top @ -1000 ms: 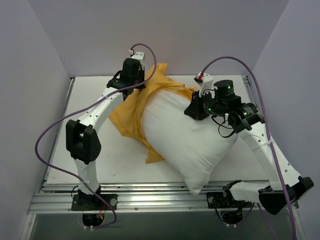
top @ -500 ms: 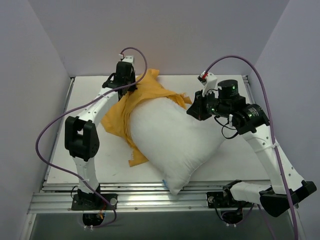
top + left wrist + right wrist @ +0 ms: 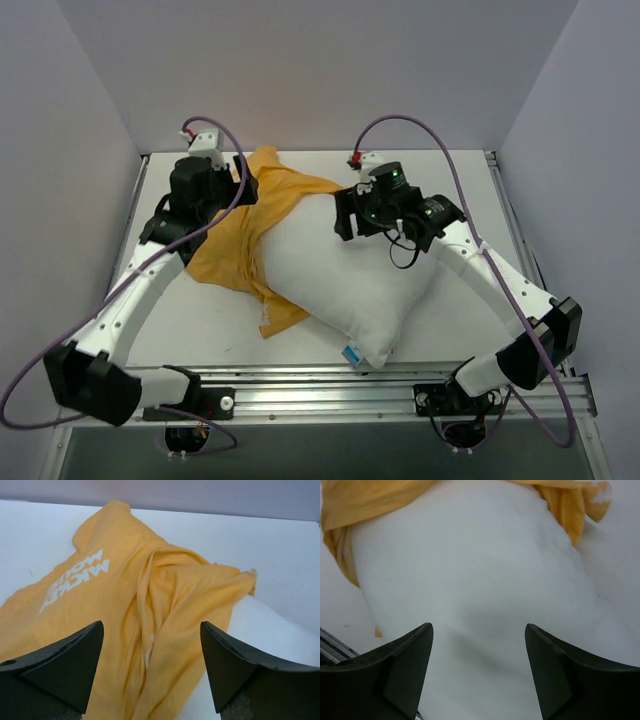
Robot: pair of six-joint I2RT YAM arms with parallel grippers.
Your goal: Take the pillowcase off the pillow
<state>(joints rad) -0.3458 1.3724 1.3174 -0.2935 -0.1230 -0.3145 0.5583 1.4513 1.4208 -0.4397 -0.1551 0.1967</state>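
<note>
**Pillow** (image 3: pixel 345 275): white, plump, plain. It is laid diagonally on the table (image 3: pixel 470 185), from the centre of the top view down to lower centre, where one corner is brought to the near table edge. A small blue tag (image 3: pixel 350 353) is shown at that corner. The lower and right parts are bared; the upper left end is overlapped by cloth.

**Pillowcase** (image 3: pixel 230 240): orange-yellow and crumpled, spread on the table at centre left of the top view, beside the pillow and touching it. One fold is draped over the pillow's upper edge, and a narrow strip is trailed along its left side toward lower centre. White lettering (image 3: pixel 75 577) is seen upside down at the left of the left wrist view. Whether any part of the pillow is enclosed cannot be told.

**Left end effector** (image 3: pixel 151 630): jaws are set wide and nothing is held. It is positioned above the pillowcase, at upper left of the top view.

**Right end effector** (image 3: pixel 478 630): jaws are parted and nothing is gripped. It is positioned over the pillow's upper end, just right of centre in the top view.
</note>
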